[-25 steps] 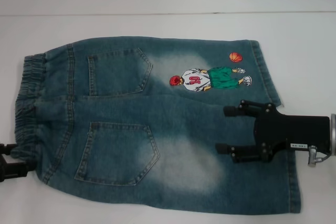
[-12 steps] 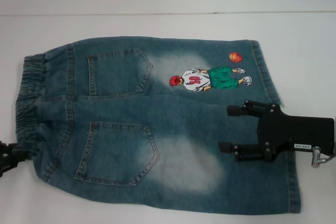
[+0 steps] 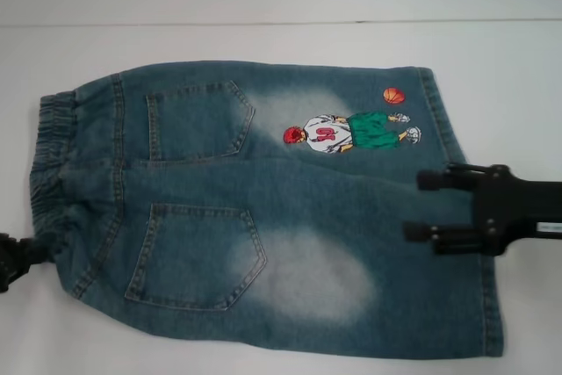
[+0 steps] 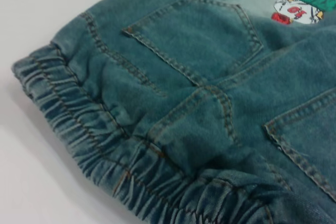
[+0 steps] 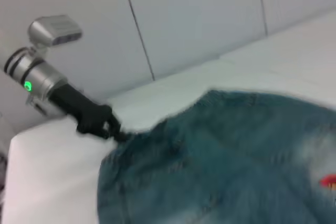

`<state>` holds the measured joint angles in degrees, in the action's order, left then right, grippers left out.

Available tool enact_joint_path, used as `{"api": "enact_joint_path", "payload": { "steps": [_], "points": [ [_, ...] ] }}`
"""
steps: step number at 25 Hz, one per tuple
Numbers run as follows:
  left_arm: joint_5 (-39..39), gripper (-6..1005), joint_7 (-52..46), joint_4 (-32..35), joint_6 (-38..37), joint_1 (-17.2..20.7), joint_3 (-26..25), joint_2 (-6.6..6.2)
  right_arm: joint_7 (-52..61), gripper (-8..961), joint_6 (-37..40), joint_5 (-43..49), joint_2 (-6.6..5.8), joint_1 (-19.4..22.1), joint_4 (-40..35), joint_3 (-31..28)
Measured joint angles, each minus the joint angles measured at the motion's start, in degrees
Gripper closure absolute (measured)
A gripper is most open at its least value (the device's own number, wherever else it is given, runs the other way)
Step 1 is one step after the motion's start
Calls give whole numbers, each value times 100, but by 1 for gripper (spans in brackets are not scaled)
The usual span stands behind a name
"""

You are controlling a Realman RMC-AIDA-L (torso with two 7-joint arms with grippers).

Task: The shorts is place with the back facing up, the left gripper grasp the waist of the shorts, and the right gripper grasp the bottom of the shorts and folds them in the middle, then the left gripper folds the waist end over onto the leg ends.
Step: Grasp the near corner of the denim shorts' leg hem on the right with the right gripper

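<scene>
Blue denim shorts (image 3: 263, 208) lie flat with the two back pockets up, elastic waist (image 3: 48, 164) to the left and leg ends (image 3: 479, 305) to the right. A cartoon basketball player (image 3: 351, 132) is printed on the far leg. My left gripper (image 3: 16, 259) sits at the near corner of the waist, shut on the bunched waistband; it also shows in the right wrist view as the left gripper (image 5: 100, 121) meeting the cloth edge. The waistband (image 4: 121, 156) runs along the lower left of the left wrist view. My right gripper (image 3: 420, 206) hovers open over the leg part, with nothing between its fingers.
The shorts rest on a white table (image 3: 263, 41) whose back edge runs across the far side. Bare white surface lies beyond the shorts and to the right of the leg ends.
My right gripper has slid to the right, toward the leg ends, still open. The left gripper has closed in on the near waist corner, which now looks drawn to a point.
</scene>
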<state>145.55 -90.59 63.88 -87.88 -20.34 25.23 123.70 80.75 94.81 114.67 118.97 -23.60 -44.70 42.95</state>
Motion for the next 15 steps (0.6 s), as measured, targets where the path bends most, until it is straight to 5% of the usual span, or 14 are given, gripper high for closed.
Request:
{"api": "enact_joint_path", "payload": {
  "steps": [6, 15],
  "points": [
    [-85, 903, 166, -32, -9, 4, -16, -5, 1782, 57, 953, 1543, -33, -174, -1330, -12],
    [-209, 923, 400, -146, 39, 4, 10, 0, 3013, 120, 1867, 3330, -87, -768, -1651, 34]
  ]
}}
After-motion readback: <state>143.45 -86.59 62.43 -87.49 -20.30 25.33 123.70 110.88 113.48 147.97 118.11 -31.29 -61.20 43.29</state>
